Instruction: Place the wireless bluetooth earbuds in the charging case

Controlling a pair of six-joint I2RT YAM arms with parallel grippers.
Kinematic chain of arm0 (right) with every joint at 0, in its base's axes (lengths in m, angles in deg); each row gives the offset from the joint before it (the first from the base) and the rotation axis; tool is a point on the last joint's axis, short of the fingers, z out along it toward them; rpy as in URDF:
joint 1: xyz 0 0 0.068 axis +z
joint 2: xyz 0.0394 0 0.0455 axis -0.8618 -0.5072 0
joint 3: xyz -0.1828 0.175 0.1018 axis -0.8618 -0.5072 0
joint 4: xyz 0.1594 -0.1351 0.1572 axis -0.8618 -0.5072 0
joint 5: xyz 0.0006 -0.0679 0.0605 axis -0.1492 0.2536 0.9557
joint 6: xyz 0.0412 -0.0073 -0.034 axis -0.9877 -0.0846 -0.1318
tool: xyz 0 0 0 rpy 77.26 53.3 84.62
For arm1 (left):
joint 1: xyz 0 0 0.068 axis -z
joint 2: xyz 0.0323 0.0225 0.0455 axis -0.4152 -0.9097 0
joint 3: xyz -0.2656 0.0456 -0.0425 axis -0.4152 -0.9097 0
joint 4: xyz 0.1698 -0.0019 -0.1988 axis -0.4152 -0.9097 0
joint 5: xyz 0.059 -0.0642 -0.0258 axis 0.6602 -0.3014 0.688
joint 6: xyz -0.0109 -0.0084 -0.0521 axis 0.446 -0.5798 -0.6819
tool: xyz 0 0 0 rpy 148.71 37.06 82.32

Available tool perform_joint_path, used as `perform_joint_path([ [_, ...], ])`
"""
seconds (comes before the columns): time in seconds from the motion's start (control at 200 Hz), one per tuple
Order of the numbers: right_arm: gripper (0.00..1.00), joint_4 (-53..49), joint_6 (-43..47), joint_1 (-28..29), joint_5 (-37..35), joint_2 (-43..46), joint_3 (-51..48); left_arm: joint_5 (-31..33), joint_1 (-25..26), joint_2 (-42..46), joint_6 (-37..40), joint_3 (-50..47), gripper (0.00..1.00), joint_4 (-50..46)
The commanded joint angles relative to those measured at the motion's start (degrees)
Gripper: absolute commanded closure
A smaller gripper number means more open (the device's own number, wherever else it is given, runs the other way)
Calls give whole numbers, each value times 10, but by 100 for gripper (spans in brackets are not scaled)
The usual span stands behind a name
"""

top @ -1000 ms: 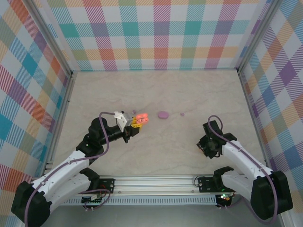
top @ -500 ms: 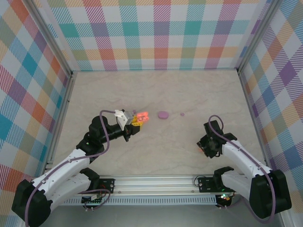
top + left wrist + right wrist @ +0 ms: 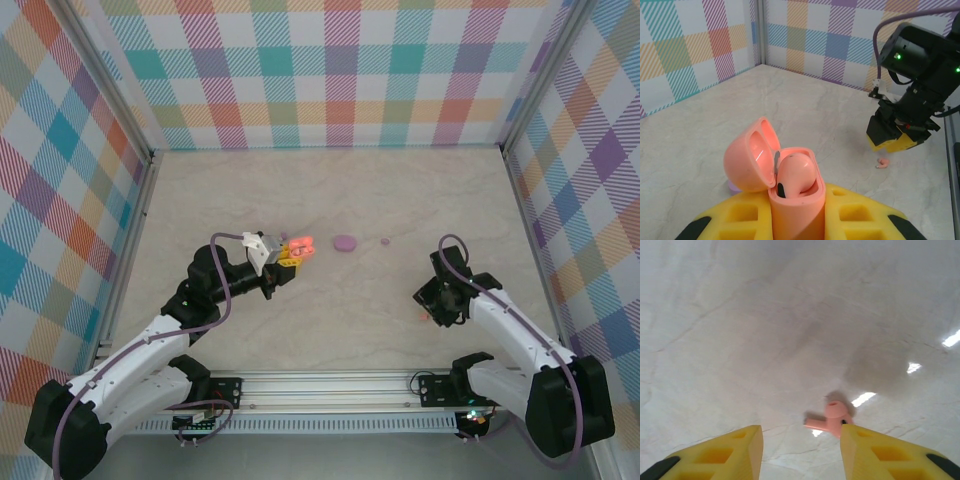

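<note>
Salmon-orange plastic, smooth and glossy: a loose salmon earbud [image 3: 829, 420] lies on the pale, marble-veined table [image 3: 740, 330]. From the right wrist camera its short stem runs flat toward 9 o'clock and its rounded head bulges toward 12. My right gripper [image 3: 801, 435] hangs over it with its yellow foam-padded fingers [image 3: 725, 452] spread apart. The earbud sits by the inner tip of the finger at 3 o'clock, and I cannot tell whether they touch. From overhead, that earbud [image 3: 424, 316] is at about 4 o'clock on the table, just at the right gripper [image 3: 437, 306].

My left gripper [image 3: 797, 217] is clamped on the orange case [image 3: 796, 205], a rounded pill shape standing upright between the yellow pads. Its domed lid is hinged open, leaning toward 10 o'clock. One seated earbud [image 3: 797, 172], the same salmon colour, rests in the case with its bulbous end up.

Overhead, the left gripper [image 3: 288, 256] holds the orange case [image 3: 299, 246] near the table's middle. At 3 o'clock from it lies the closed purple case [image 3: 345, 243], a flat matte oval. Farther along at 3 o'clock is a tiny lilac earbud [image 3: 385, 241], too small for me to judge which way it points.
</note>
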Motion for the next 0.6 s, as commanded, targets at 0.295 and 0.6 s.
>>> perform_joint_path([
  [0.295, 54, -44, 0, -4, 3, -30, 3, -11, -1, 13, 3, 19, 100, -6],
  [0.6, 59, -7, -9, -5, 32, -40, -25, -11, -1, 13, 3, 20, 100, -9],
])
